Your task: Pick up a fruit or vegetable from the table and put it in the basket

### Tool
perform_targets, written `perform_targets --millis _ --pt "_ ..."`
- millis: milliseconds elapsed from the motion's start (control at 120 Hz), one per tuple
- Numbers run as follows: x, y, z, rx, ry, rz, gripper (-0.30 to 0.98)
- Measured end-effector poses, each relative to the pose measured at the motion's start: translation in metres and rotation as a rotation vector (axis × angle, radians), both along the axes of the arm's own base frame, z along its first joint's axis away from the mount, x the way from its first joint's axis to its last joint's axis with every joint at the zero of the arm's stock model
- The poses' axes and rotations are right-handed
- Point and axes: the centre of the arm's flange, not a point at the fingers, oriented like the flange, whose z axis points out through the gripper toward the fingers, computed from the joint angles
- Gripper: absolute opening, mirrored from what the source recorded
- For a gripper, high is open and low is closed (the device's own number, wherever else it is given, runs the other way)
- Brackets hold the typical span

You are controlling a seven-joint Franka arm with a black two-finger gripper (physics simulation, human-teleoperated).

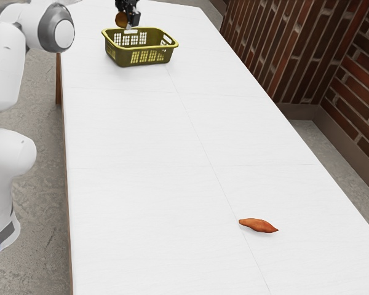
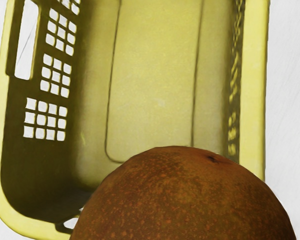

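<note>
1. So the round brown fruit is up off the bench, over the basket area, around 11 o'clock from the basket's middle in the exterior view. Looks like the pick is done and this is the drop-off part.

2. Jaws are clamped on that fruit, as far as I can tell. It hangs up at their height with nothing under it to rest on, so the grip must be what carries it. Exact contact spots are hard to make out tbh.

3. Basket sits upright, open side up, which is handy: the fruit can just go in from above. Wrist view shows a bare floor inside where it isn't blocked, so no clutter to bounce off there.

4. Holding it above the rim makes sense to me, keeps it from snagging a wall on the way in. In the wrist view it overlaps one end of the basket, so I'd nudge it toward the middle, then lower and let go. Too near the edge and it could clip the rim or roll off outside.

5. The sweet potato lies on the bench, well apart, about 5 o'clock from the basket in the exterior view. Task only wants one item, so imo leave it alone.
</note>
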Motion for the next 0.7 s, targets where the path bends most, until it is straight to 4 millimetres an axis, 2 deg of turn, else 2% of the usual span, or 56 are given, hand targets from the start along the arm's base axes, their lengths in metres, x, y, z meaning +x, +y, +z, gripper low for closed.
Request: perform_targets --millis 92,208,275,358,450,575,608,642,675,700 --pt "0.012 0.02 -0.024 0.042 -0.036 -0.056 0.18" --pt "0.021 0.035 -0.031 0.118 -0.084 -0.11 0.15" --pt "0.024 0.037 -0.029 0.152 -0.096 -0.139 0.35" --pt "0.027 0.038 -0.026 0.178 -0.107 -0.171 0.5" --pt "0.028 0.039 -0.023 0.199 -0.113 -0.2 0.59" --pt "0.03 0.038 -0.019 0.218 -0.113 -0.232 0.65" --pt "0.029 0.036 -0.014 0.222 -0.111 -0.238 0.66" --pt "0.026 0.029 0.002 0.221 -0.106 -0.24 0.66" --pt "0.018 0.015 0.032 0.211 -0.103 -0.234 0.67" --pt "0.007 -0.003 0.065 0.201 -0.087 -0.227 0.67"
